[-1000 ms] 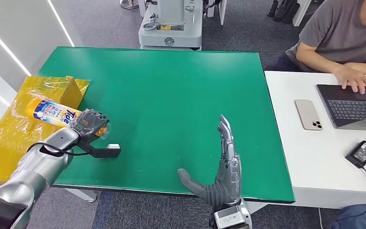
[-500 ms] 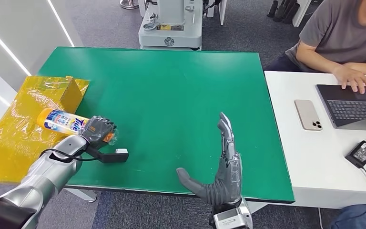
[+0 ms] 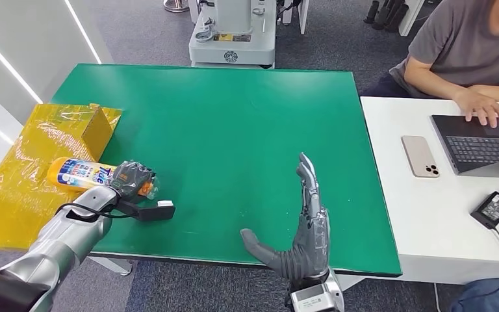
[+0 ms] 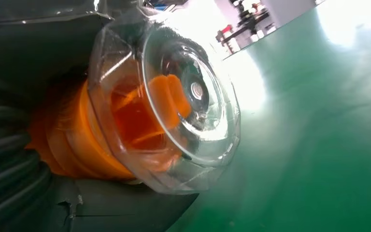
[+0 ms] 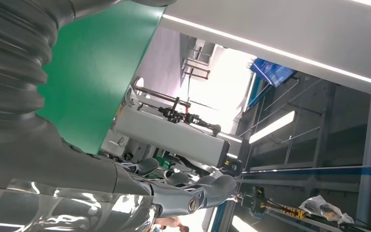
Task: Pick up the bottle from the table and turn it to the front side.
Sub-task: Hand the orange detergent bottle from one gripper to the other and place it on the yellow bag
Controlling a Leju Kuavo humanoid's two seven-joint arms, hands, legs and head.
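Bottle (image 3: 81, 174) lies level in the left hand (image 3: 132, 179), whose fingers (image 3: 136, 171) wrap its orange neck; its long axis runs away leftward above the green counter (image 3: 234, 123). Right hand (image 3: 302, 231) waits, fingers spread, well apart.

Green tabletop (image 3: 221, 123) seen from above; left hand (image 3: 132, 179) gripping yellow bottle (image 3: 81, 174) lying sideways over its left edge, beside yellow wrapped box (image 3: 39, 156); right hand (image 3: 302, 227) held edge-up, fingers straight, thumb spread; person (image 3: 468, 58) typing on laptop (image 3: 487, 140) at adjoining white desk (image 3: 422, 214); phone (image 3: 420, 156) alongside.
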